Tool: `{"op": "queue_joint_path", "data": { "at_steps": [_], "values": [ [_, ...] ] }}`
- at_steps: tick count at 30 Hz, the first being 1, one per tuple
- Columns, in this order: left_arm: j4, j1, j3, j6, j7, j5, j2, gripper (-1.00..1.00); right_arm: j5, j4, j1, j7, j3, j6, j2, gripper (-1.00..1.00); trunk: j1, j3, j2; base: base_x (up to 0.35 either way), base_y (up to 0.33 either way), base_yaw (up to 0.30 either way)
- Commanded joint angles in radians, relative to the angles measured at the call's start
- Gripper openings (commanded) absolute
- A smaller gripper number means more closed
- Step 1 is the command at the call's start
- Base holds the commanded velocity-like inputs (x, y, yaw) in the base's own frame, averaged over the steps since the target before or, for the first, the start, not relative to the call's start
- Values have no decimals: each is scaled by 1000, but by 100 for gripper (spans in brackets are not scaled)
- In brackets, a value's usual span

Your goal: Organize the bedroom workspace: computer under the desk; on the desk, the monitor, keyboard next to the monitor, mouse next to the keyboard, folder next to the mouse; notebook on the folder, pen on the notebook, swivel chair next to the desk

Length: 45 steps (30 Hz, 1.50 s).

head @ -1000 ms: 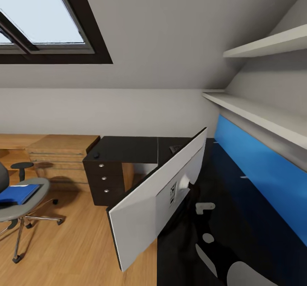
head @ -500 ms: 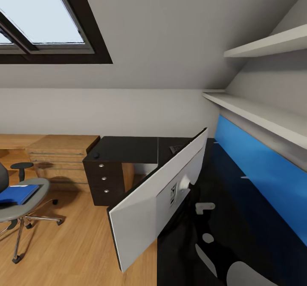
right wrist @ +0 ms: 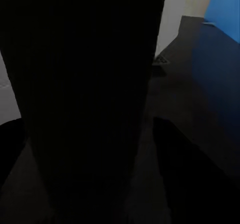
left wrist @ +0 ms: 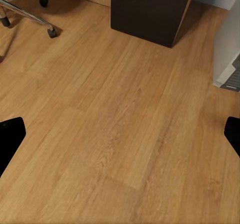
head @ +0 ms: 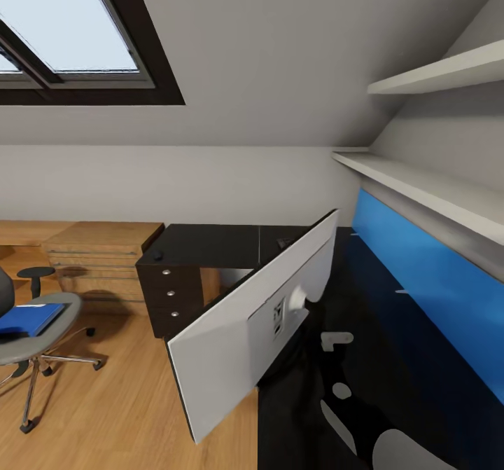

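Observation:
The monitor (head: 245,330) shows its pale silver back, tilted, with its lower end hanging past the front edge of the glossy black desk (head: 210,242). In the right wrist view its black front (right wrist: 85,83) stands between the dark fingers (right wrist: 185,174) of my right gripper (right wrist: 95,154), which is shut on it. The tiny mouse (head: 158,254) lies at the desk's far left corner. A dark bit of the keyboard (head: 283,242) peeks over the monitor's top edge. The blue folder (head: 28,316) lies on the swivel chair (head: 42,337) at the left. My left gripper (left wrist: 120,136) hangs open over the floor.
A light-wood dresser (head: 98,260) stands left of the desk's drawers (head: 168,295). White wall shelves (head: 427,190) run above the blue back panel (head: 427,281). A light grey box (left wrist: 227,48), likely the computer, stands beside the drawers (left wrist: 150,8). The chair's castors (left wrist: 50,31) rest on the wood floor.
The monitor has shifted to the left and a little away from the blue panel, its lower corner sliding further out over the floor. The chair, the folder and the camera have not moved.

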Motion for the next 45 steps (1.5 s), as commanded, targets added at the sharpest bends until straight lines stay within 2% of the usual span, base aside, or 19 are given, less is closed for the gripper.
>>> {"op": "queue_joint_path", "data": {
  "at_steps": [1, 40, 45],
  "values": [
    [-1, 0, -2, -2, 3, 5, 0, 100, -6, 1, -1, -3, 14, -1, 0, -100, 1, -2, -2, 0, 0, 0],
    [-1, 0, -1, -1, 3, 5, 0, 100, -4, 0, -1, 2, 18, -11, -1, -100, 1, -2, -2, 0, 0, 0],
    [-1, 0, -1, -1, 3, 6, 1, 100, -5, 4, -1, 2, 15, -24, -2, -100, 1, -2, -2, -200, -268, 0]
  ]
}}
